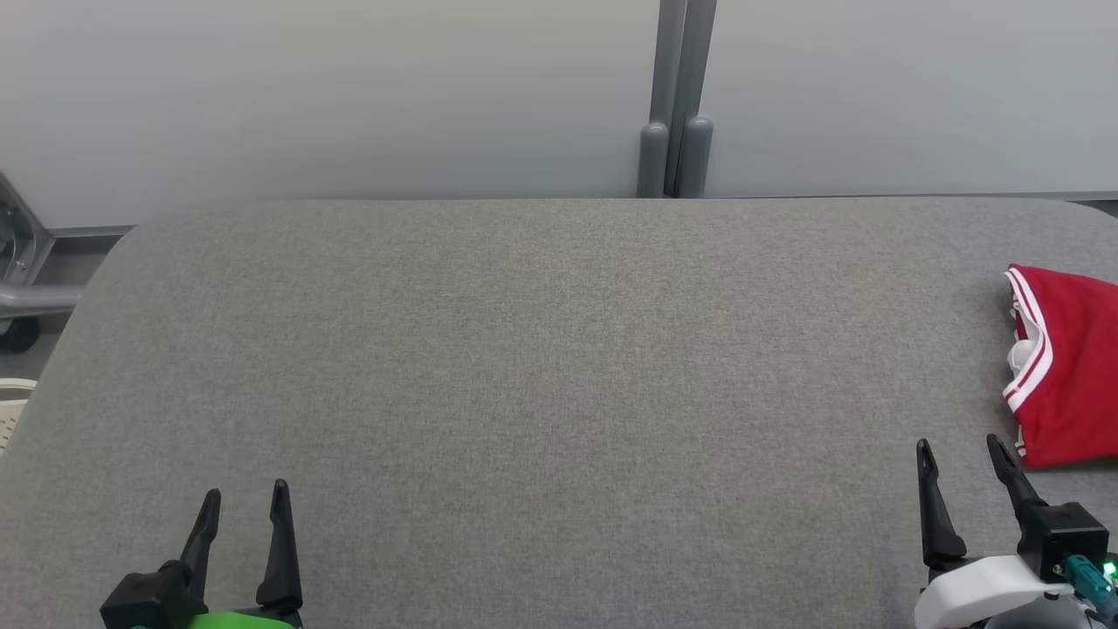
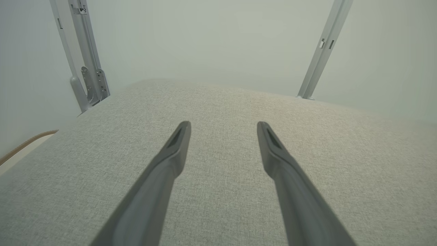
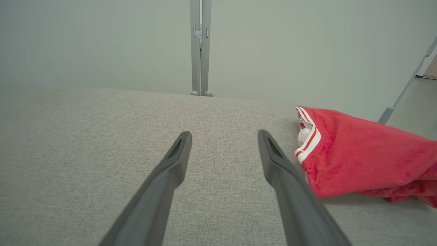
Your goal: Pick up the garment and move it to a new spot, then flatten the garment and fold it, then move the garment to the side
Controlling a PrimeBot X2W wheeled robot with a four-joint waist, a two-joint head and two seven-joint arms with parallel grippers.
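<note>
Left gripper (image 1: 245, 489): tapered black fingers (image 1: 281, 542), green housing (image 1: 236, 622). Right gripper (image 1: 958, 441): identical fingers, white housing (image 1: 978, 594), teal connector (image 1: 1087, 578), green light (image 1: 1109, 570).

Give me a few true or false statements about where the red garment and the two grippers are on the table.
1. The red garment lies at the right end of the grey padded table. True.
2. The right gripper is shut on the garment. False: it is open with nothing between its fingers, and the garment lies beside it.
3. The left gripper is open and holds nothing. True.
4. The garment's trim is blue. False: the trim is white with a red stripe.
</note>
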